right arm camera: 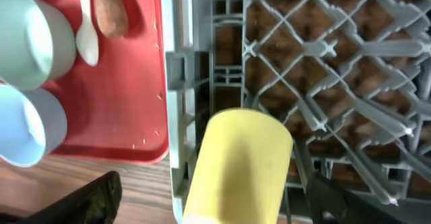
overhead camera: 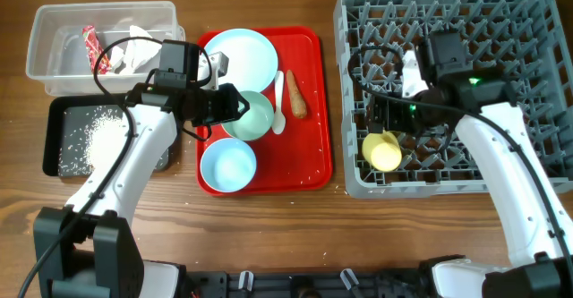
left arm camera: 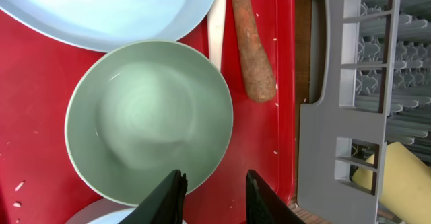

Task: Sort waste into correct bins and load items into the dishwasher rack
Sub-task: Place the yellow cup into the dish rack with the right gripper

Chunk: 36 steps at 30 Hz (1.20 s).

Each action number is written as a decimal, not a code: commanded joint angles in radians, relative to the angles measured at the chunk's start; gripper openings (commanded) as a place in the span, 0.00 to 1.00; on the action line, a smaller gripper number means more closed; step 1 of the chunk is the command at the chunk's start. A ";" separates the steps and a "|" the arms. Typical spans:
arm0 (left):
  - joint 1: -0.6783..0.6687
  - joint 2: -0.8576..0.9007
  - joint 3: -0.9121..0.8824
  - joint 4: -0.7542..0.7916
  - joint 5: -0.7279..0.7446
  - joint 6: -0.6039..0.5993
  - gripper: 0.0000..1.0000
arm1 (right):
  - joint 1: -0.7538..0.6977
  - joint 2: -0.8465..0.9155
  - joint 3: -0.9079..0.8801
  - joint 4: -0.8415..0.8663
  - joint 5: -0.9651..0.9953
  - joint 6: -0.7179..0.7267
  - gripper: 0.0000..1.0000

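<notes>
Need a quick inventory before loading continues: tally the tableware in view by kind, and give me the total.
1 pale blue plate
2 bowls: pale green bowl, pale blue bowl
1 yellow cup, in the grey rack
1 white spoon
Total: 5

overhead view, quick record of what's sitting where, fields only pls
tub: wrapper, tissue
black tray: rice
red tray: plate, green bowl, blue bowl, spoon, carrot stick
rack: cup, in corner nearest red tray
left end effector: open, above green bowl
right end effector: open, either side of cup
</notes>
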 commanded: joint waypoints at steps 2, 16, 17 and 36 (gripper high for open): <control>0.001 -0.013 0.010 -0.003 -0.013 0.017 0.30 | 0.005 0.008 0.008 -0.099 -0.005 -0.044 0.73; 0.001 -0.013 0.010 -0.023 -0.013 0.017 0.31 | 0.005 0.008 0.000 -0.192 -0.012 -0.071 0.19; 0.001 -0.013 0.010 -0.023 -0.013 0.017 0.31 | 0.005 0.008 0.000 -0.191 -0.013 -0.072 0.19; 0.001 -0.013 0.010 -0.031 -0.013 0.017 0.31 | 0.074 0.012 -0.040 -0.196 -0.021 -0.092 0.19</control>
